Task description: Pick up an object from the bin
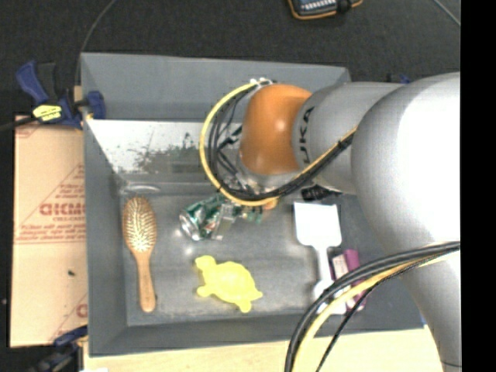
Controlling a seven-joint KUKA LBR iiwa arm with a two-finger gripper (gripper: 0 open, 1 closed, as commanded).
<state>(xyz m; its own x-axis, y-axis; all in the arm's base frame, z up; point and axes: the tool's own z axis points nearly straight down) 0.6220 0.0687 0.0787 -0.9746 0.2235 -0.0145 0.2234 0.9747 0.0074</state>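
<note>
Where the arm (387, 153) is brought into the grey metal bin (217, 76) from its right edge, the wrist is seen near the middle of the bin floor, somewhat towards the rear wall. The wrist is covered by an orange cover (271, 126), and a loop of yellow and black cables (209, 142) is carried around it. The end effector (236, 205) is largely hidden beneath this cover, so whether it is spread or pressed together cannot be told.

Just beside the end effector, on its left and at the centre of the bin floor, a crumpled green and silver can (203, 217) is found lying on its side. Whether it is touched by the end effector cannot be told.

A wooden hairbrush (141, 246) is laid along the left edge, bristle head towards the rear and handle towards the front. A yellow turtle-shaped toy (226, 282) is placed near the front edge, well apart from the can. A white flat tool (318, 225) beside a purple object (345, 263) is seen by the right edge, partly covered by the arm.
</note>
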